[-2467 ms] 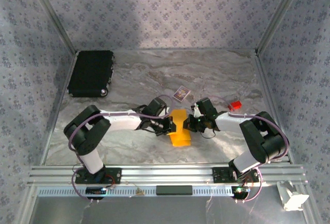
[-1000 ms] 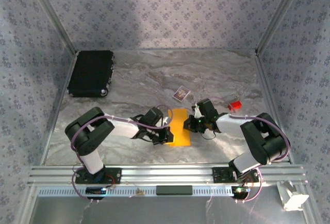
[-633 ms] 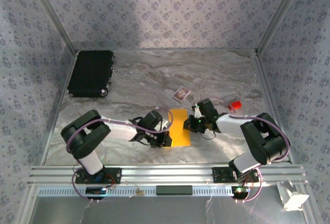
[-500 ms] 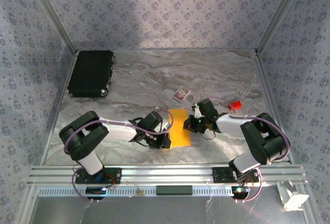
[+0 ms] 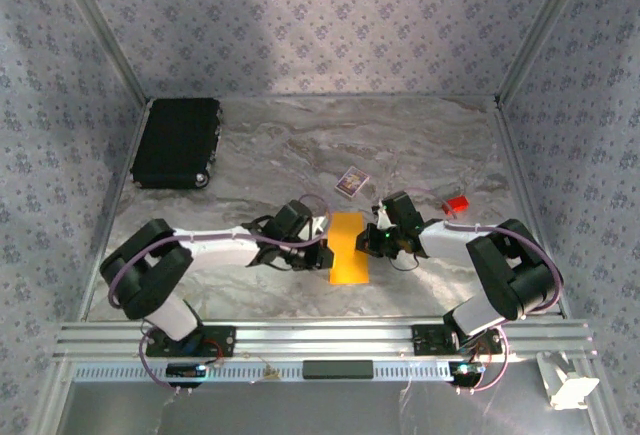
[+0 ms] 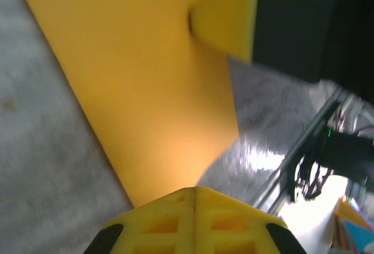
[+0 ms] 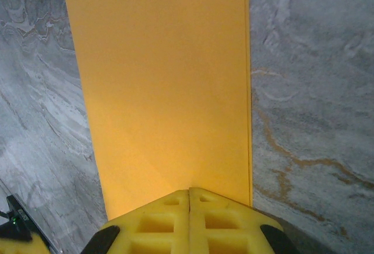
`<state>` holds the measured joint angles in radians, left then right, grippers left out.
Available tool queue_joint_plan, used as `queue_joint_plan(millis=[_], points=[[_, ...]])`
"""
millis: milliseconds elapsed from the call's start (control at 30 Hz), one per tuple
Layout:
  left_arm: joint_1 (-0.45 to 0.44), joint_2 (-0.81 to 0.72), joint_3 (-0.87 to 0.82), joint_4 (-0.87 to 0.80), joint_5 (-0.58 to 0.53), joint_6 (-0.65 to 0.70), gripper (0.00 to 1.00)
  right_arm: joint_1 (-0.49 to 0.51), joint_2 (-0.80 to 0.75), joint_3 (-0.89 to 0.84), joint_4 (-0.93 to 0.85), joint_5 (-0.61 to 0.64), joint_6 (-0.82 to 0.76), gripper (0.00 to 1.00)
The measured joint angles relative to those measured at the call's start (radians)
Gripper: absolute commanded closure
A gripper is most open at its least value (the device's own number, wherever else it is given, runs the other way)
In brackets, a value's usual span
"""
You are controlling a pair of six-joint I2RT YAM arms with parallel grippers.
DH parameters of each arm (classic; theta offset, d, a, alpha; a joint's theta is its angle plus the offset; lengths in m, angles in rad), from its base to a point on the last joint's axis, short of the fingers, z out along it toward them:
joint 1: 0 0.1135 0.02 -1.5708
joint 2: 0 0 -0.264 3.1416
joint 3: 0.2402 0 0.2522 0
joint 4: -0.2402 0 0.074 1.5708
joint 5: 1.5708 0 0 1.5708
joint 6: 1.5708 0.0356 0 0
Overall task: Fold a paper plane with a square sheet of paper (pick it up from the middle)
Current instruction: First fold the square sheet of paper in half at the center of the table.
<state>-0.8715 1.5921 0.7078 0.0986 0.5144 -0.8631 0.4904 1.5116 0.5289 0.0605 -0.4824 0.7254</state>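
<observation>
The square sheet of paper (image 5: 348,247) lies flat on the marble table as a narrow orange-yellow rectangle, apparently folded over. My left gripper (image 5: 322,253) is shut, its yellow tips (image 6: 194,191) resting on the sheet's (image 6: 146,79) left long edge. The right gripper (image 5: 369,240) is also shut, its tips (image 7: 189,191) resting on the right long edge of the sheet (image 7: 163,79). In the left wrist view the right gripper's yellow fingertip (image 6: 228,20) sits on the far side of the paper. Nothing is lifted. The paper plane is out of view.
A black case (image 5: 177,142) lies at the back left. A small patterned card (image 5: 348,182) sits just behind the paper and a red block (image 5: 456,204) lies to the right. An aluminium rail (image 5: 320,335) runs along the near edge, and patterned walls enclose the table.
My left gripper has slid away from the near left corner, farther up the sheet's left edge, and its elbow swung out left. The paper now lies straighter. The right arm has stayed put.
</observation>
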Motion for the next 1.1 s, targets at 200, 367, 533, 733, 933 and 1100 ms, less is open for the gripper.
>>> queue_joint_plan(millis=[200,367,533,733,933,1100], points=[[0.046,0.117,0.047,0.06,0.02,-0.021,0.96,0.0,0.0,0.0,0.0,0.0,0.0,1.0],[0.047,0.166,0.042,0.079,0.043,-0.025,0.96,0.0,0.0,0.0,0.0,0.0,0.0,1.0],[0.048,0.165,0.022,0.082,0.058,-0.005,0.96,0.0,0.0,0.0,0.0,0.0,0.0,1.0],[0.051,0.145,0.005,0.052,0.081,0.054,0.94,0.0,0.0,0.0,0.0,0.0,0.0,1.0],[0.051,0.071,-0.013,-0.053,0.087,0.098,0.94,0.0,0.0,0.0,0.0,0.0,0.0,1.0],[0.051,-0.009,-0.012,-0.066,0.07,0.087,0.94,0.0,0.0,0.0,-0.001,0.0,0.0,1.0]])
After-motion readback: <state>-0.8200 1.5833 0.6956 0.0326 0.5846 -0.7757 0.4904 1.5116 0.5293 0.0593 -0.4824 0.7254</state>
